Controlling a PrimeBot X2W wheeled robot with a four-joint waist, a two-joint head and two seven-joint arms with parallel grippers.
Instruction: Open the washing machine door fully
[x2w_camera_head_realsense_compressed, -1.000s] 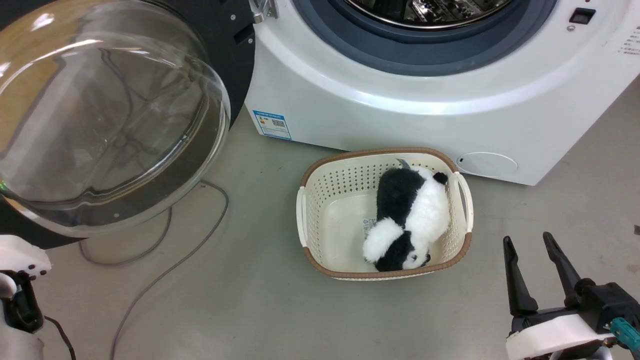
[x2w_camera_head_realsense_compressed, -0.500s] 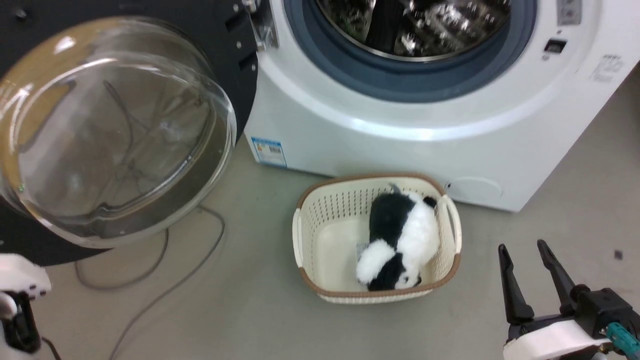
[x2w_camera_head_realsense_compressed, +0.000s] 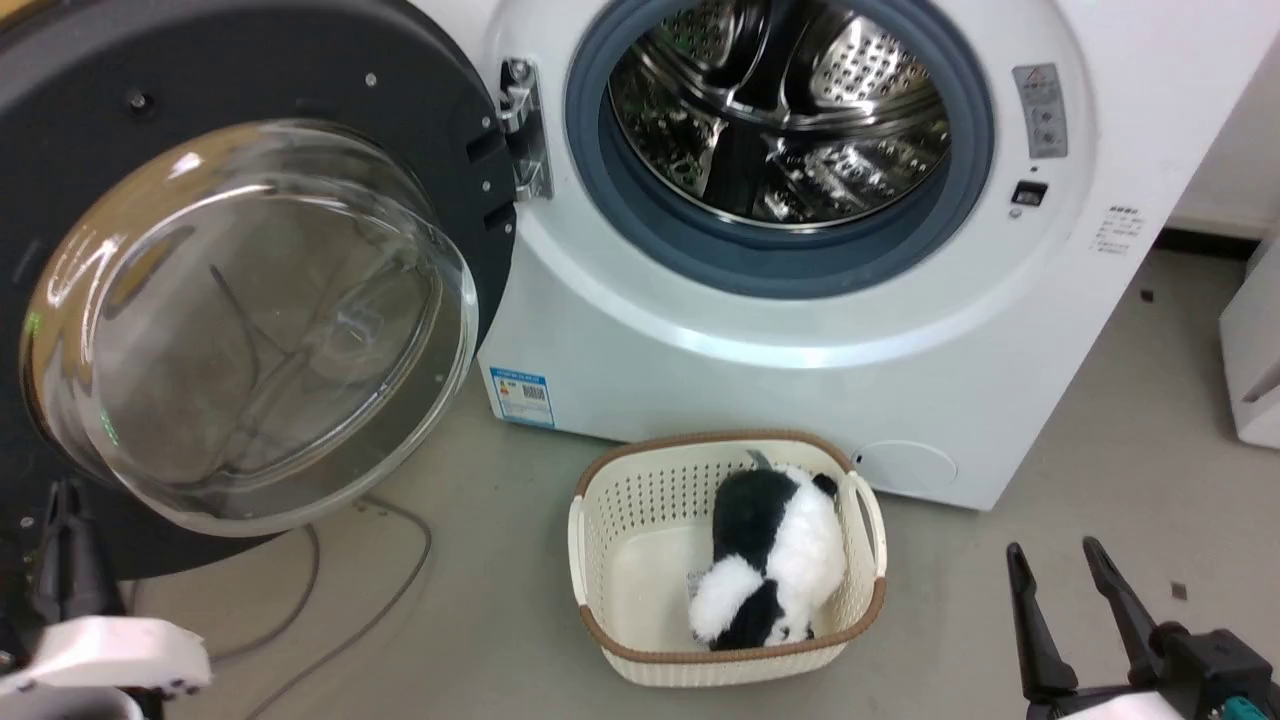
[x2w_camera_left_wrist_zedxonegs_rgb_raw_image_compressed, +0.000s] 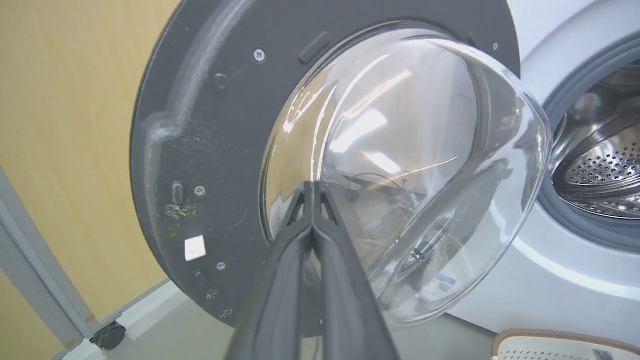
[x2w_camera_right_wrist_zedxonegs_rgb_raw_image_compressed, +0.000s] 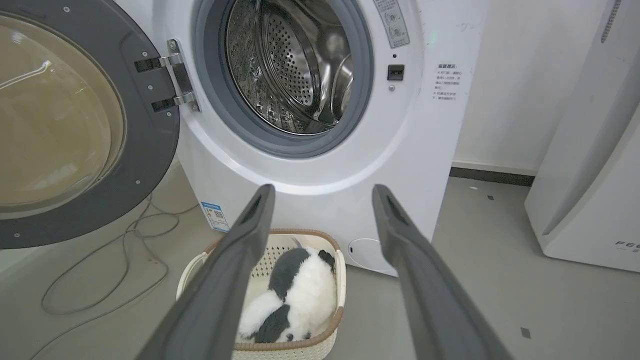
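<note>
At the bottom of the head view, nearest the robot, the right gripper (x2w_camera_head_realsense_compressed: 1052, 550) points up from the lower right corner with its two dark fingers spread apart and nothing between them. The right wrist view shows the same open gap (x2w_camera_right_wrist_zedxonegs_rgb_raw_image_compressed: 322, 190). In the lower left corner, the left gripper (x2w_camera_head_realsense_compressed: 65, 495) rises just in front of the door's lower edge. In the left wrist view its fingers are pressed together (x2w_camera_left_wrist_zedxonegs_rgb_raw_image_compressed: 312, 186), with the tips in front of the glass bowl. It cannot be told whether they touch it.

Further out, a cream basket (x2w_camera_head_realsense_compressed: 600, 620) sits on the grey floor and holds a black-and-white plush toy (x2w_camera_head_realsense_compressed: 770, 550). A grey cable (x2w_camera_head_realsense_compressed: 390, 590) loops on the floor to the basket's left.

Just behind the basket stands the washing machine (x2w_camera_head_realsense_compressed: 800, 390), with its steel drum (x2w_camera_head_realsense_compressed: 780, 110) exposed. The washing machine door (x2w_camera_head_realsense_compressed: 250, 80) hangs wide open from the hinge (x2w_camera_head_realsense_compressed: 525, 130) on the left side of the opening, its glass bowl bulging toward the robot.

Compared with a second ago, the whole head view has shifted downward, so the camera has tilted up. Most of the drum opening is now in view, and the basket appears lower in the picture. The left gripper's dark finger has also come into the head view.
</note>
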